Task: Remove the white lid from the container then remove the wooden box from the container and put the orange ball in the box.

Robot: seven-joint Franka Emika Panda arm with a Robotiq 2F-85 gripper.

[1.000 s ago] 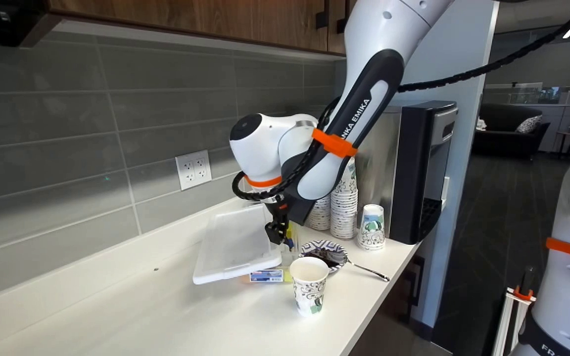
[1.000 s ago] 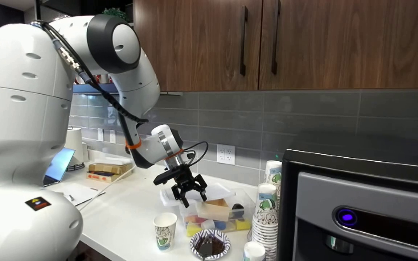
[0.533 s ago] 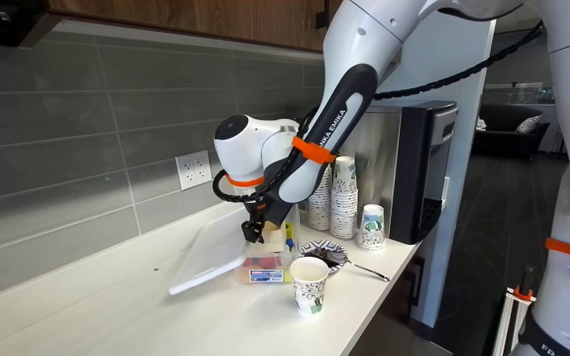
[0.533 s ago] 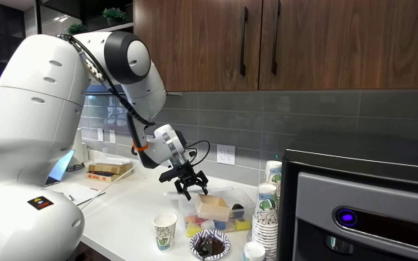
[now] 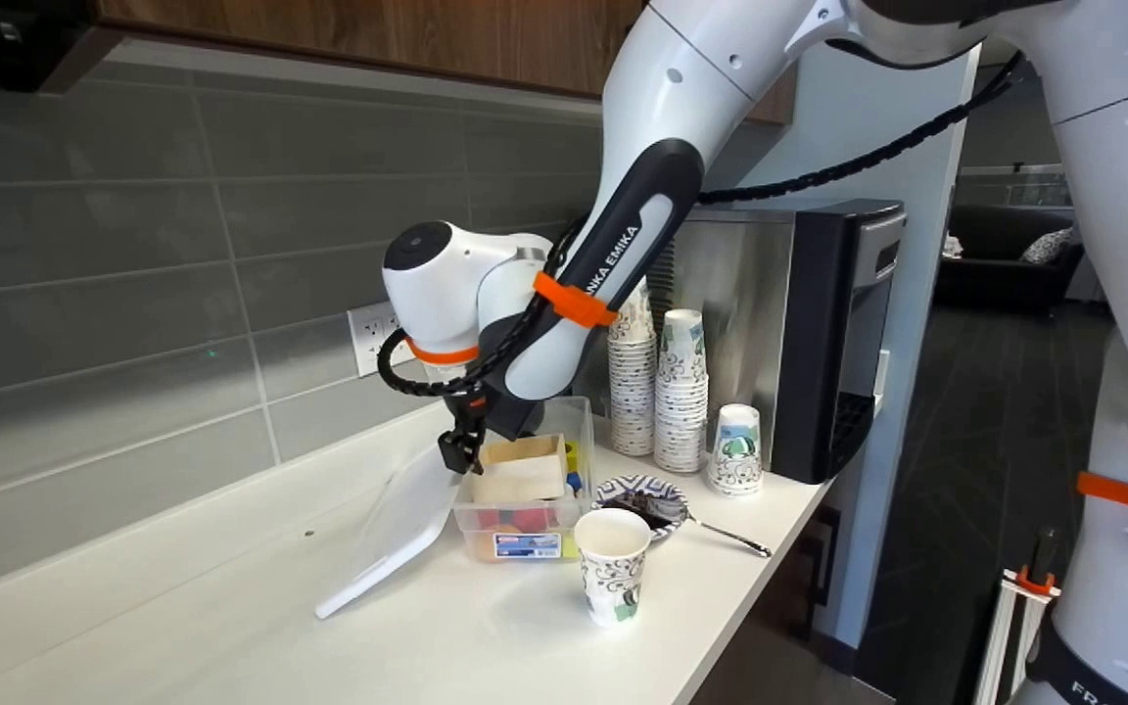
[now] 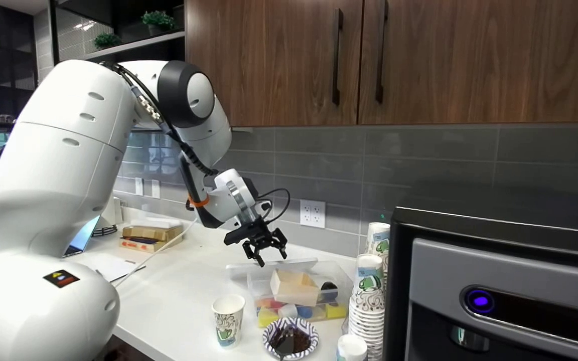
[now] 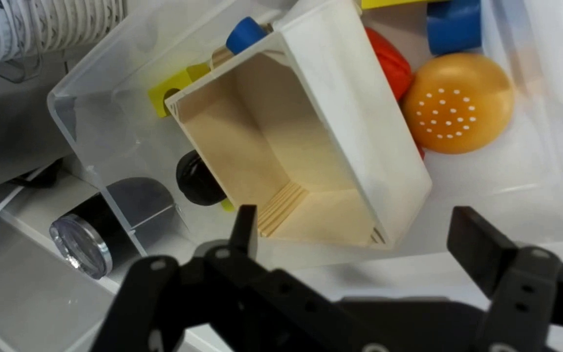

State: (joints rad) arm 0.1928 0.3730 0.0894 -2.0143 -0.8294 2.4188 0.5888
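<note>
The white lid (image 5: 396,534) is off the container and tilted beside it, its low edge at the countertop; it also shows in an exterior view (image 6: 241,272). The translucent container (image 5: 468,521) stands uncovered and holds several toys. The pale wooden box (image 5: 525,477) sits tilted inside it, with its hollow side visible in the wrist view (image 7: 281,137). My gripper (image 6: 272,259) is open and empty above the lid and the container's edge; in the wrist view its fingers (image 7: 359,239) are spread near the box's lower corner. I can make out the orange ball; the box hides part of the contents.
The orange ball and a partly hidden red thing (image 7: 390,63) lie in the container. A paper cup (image 5: 613,583) and a patterned bowl (image 5: 630,487) with a spoon stand close in front. Stacked cups (image 5: 681,416) and a dispenser (image 5: 833,343) stand beside. A tiled wall is behind.
The lid has slid off the container, down and to the left in an exterior view, as my gripper moved left. The container and wooden box are now uncovered; the gripper stays open.
</note>
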